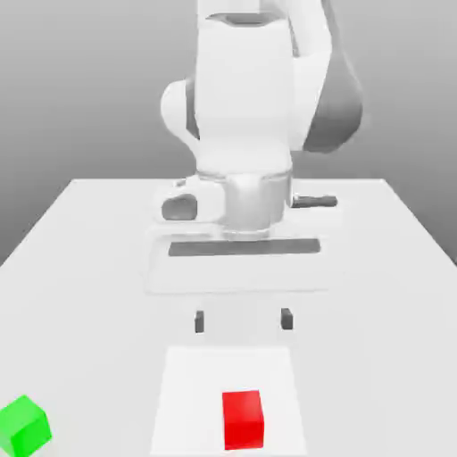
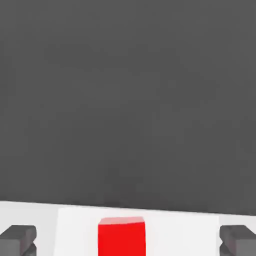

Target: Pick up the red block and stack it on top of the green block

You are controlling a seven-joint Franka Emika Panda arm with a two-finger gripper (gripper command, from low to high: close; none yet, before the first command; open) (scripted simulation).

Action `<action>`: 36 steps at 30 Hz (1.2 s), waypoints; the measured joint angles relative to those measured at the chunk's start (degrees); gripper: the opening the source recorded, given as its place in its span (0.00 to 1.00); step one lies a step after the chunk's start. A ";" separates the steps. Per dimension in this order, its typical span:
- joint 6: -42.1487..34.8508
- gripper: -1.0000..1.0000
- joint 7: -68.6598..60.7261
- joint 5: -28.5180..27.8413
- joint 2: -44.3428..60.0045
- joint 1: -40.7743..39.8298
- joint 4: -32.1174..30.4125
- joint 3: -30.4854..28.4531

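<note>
A white Panda arm stands over a pale table (image 1: 80,241), its gripper (image 1: 242,319) hanging above the surface with both dark fingertips (image 1: 199,321) spread wide apart and nothing between them. The red block (image 1: 243,419) sits on the table near the front edge, on a brighter white patch (image 1: 187,393), below and just ahead of the open fingers and not touching them. In the hand view the red block (image 2: 121,236) lies between the two fingertips (image 2: 19,239), with clear gaps on either side. The green block (image 1: 24,427) rests well apart at the exterior view's left, close to the table's front corner; it appears to sit slightly turned, though that is hard to judge from this angle.
</note>
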 joint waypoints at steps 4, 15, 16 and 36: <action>4.13 0.50 -0.23 -0.20 8.31 0.06 -1.12 0.10; 12.23 0.00 0.01 -0.55 18.29 0.15 0.14 -0.01; 11.59 0.00 0.01 -0.55 17.54 0.12 0.02 0.02; -6.75 0.00 -17.86 5.05 12.23 -19.56 12.52 -10.71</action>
